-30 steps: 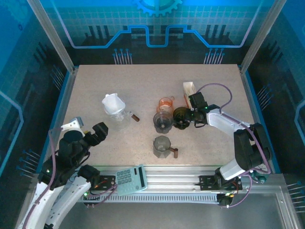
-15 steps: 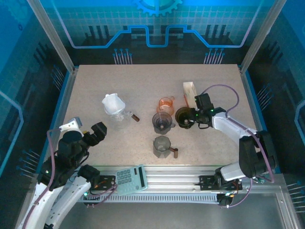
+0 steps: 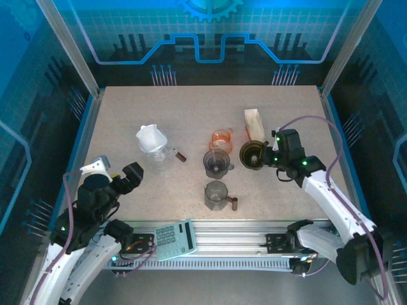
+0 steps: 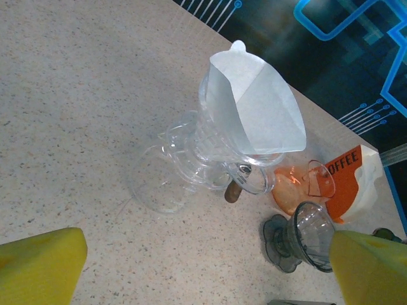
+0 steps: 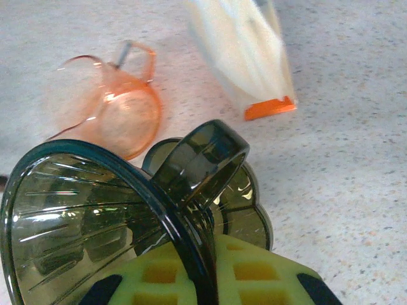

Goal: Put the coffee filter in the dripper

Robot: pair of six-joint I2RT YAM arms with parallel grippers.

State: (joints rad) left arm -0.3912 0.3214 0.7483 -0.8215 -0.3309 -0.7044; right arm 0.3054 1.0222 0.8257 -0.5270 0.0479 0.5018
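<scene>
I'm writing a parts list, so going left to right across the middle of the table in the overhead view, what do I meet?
Clear dripper holding a white paper filter → grey dripper → dark dripper.

Bench (image 3: pixel 191 114) looks like matt speckled stone (fine beige grain, no shine). The smoky dripper (image 5: pixel 70 203) is glossy see-through plastic with ribbed walls, orange cup (image 5: pixel 124 111) same shiny stuff. Paper filter (image 4: pixel 254 108) is plain matt white, creased.
</scene>
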